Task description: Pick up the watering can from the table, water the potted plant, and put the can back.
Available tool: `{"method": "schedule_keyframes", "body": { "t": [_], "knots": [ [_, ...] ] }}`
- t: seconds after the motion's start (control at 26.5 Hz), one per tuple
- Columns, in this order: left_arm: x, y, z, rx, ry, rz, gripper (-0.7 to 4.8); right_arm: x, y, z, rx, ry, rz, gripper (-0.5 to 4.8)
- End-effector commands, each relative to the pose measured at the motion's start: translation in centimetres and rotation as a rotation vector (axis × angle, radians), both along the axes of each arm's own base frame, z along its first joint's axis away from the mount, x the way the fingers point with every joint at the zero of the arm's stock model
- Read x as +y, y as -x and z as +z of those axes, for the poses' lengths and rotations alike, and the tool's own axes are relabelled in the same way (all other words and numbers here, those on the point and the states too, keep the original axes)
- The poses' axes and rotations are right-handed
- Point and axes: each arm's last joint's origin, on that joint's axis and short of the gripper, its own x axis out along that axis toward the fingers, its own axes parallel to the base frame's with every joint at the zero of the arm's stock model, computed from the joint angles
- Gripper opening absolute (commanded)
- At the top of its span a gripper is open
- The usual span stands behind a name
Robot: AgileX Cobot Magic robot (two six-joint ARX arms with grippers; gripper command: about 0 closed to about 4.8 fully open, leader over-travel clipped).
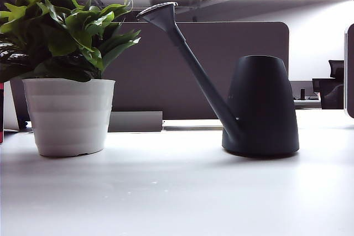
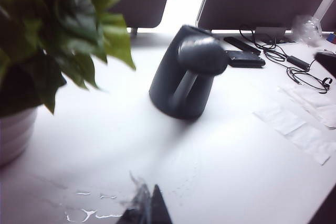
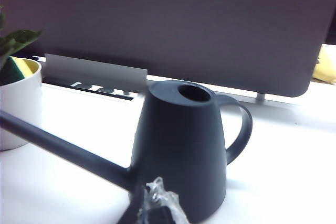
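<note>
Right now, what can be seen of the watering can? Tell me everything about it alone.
The watering can is matte black, plastic by the look, with a tapered cone body, a round fill hole on top, and a loop handle opposite the spout. Its long thin spout rises at a slant toward the potted plant and flares at the tip. It stands upright on the white table, apart from the pot. Neither gripper touches it.

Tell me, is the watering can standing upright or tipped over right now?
Upright. The watering can sits flat on the table, spout angled up toward the potted plant; no fingers hold it.
</note>
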Motion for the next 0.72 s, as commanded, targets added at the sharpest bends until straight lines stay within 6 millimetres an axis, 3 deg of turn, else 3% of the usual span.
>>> {"method": "schedule_keyframes", "body": {
  "t": [0.04, 0.45, 0.72],
  "knots": [
    [-0.5, -0.8, -1.4, -0.026, 0.023, 0.035, -0.05, 0.0, 0.3, -1.3, 0.000, -0.007, 0.011, -0.01],
    [-1.4, -2.2, -6.9, 0.048, -0.034, 0.050, -0.05, 0.0, 0.7, -6.3, 0.101, -0.082, 0.033, -0.01],
    [-1.4, -2.2, -7.6, 0.070, -0.061, 0.037, -0.05, 0.0, 0.8, -7.3, 0.202, -0.044, 0.035, 0.00]
  ]
}}
